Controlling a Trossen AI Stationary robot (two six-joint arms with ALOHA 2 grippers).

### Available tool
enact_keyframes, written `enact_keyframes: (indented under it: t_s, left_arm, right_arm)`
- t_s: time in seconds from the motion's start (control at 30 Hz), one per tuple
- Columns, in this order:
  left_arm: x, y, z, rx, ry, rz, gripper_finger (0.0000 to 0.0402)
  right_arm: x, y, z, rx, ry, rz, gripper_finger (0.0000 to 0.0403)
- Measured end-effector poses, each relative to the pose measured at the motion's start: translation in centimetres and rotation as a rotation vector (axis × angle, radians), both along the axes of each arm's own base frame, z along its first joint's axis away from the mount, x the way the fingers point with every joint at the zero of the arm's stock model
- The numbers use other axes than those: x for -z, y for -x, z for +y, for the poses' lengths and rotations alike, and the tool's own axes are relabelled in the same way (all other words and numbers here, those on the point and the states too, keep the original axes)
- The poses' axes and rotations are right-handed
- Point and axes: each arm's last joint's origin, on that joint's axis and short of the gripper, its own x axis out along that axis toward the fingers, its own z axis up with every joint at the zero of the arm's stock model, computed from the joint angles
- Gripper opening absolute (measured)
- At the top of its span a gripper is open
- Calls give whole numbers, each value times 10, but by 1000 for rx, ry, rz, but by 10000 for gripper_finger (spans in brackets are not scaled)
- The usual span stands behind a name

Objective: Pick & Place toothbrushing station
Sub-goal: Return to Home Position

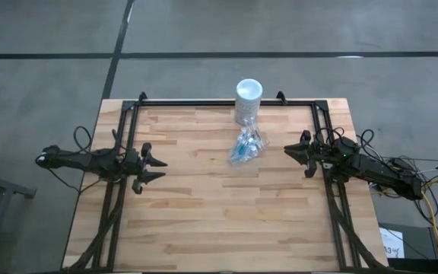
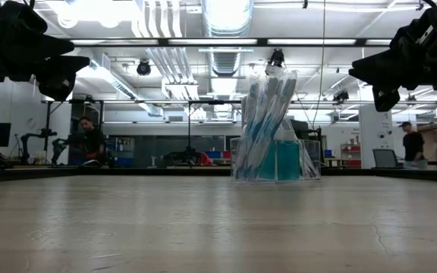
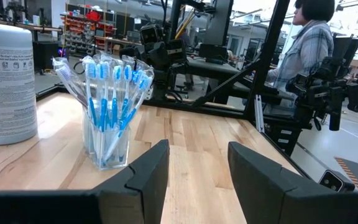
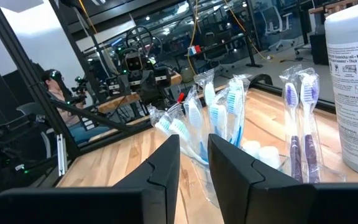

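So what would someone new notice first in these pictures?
The clear organizer crammed with blue-and-white toothbrushes stands toward the far middle of the table, next to a white canister at the far edge. The left gripper and right gripper wait at opposite sides, fingers open, holding nothing.

cup at table centre, toothbrushes in it | cylinder just behind cup | left claw leftward, right claw rightward

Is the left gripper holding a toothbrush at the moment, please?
No, the left gripper is open and empty; the toothbrushes stand in the clear cup ahead of it.
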Motion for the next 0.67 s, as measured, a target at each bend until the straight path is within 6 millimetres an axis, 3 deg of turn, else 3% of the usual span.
enact_keyframes:
  t_s: [0.67]
  left_arm:
    - [0, 0, 0, 0, 0, 0, 170]
  right_arm:
    - [0, 0, 0, 0, 0, 0, 76]
